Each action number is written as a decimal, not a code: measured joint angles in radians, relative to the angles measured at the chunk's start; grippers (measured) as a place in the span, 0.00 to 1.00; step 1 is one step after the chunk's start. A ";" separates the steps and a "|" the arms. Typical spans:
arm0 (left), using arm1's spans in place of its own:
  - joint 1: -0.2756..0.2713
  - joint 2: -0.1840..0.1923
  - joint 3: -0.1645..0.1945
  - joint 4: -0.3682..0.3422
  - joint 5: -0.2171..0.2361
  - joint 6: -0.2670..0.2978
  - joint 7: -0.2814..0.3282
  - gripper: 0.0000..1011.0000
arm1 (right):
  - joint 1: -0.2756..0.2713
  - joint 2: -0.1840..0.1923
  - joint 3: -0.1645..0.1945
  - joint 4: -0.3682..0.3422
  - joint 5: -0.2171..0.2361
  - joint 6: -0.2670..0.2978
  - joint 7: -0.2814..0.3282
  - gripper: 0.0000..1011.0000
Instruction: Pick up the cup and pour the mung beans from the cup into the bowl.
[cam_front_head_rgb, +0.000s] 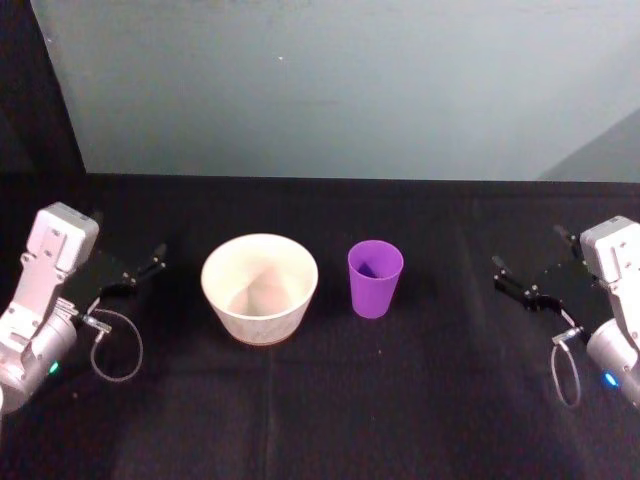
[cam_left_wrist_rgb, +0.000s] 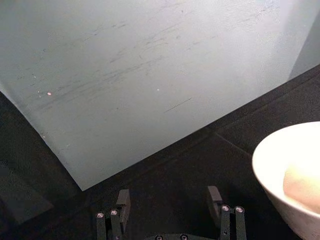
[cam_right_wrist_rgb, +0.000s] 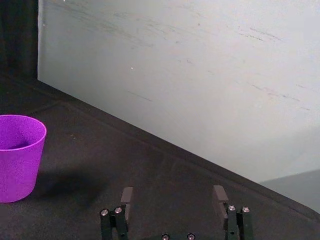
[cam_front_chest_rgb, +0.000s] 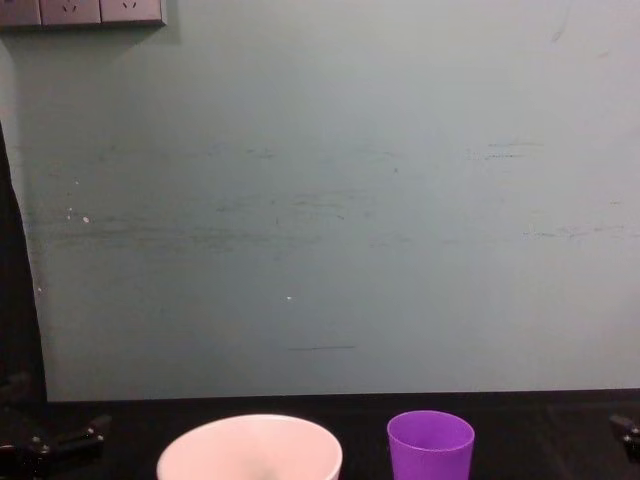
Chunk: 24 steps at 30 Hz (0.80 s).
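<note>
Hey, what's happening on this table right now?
Nothing is being handled yet. The purple cup stands upright on the black table, just right of the bowl and apart from it. The left gripper sits at the table's left side and the right gripper at the right, both with jaws open and empty. Pouring has not begun.

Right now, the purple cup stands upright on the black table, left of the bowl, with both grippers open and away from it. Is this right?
Not quite. The head view shows the cup right of the bowl, not left. The rest holds: it stands upright on the black table, and the left gripper and right gripper are open and away from it.
</note>
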 joint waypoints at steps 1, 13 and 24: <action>0.000 0.000 0.000 0.000 0.000 0.000 0.000 1.00 | 0.000 0.000 0.000 0.000 0.000 0.000 0.000 0.99; 0.000 0.000 0.000 0.000 0.000 0.000 0.000 1.00 | 0.000 0.000 0.000 0.000 0.000 0.000 0.000 0.99; 0.000 0.000 0.000 0.000 0.000 0.000 0.000 1.00 | 0.000 0.000 0.000 0.000 0.000 0.000 0.000 0.99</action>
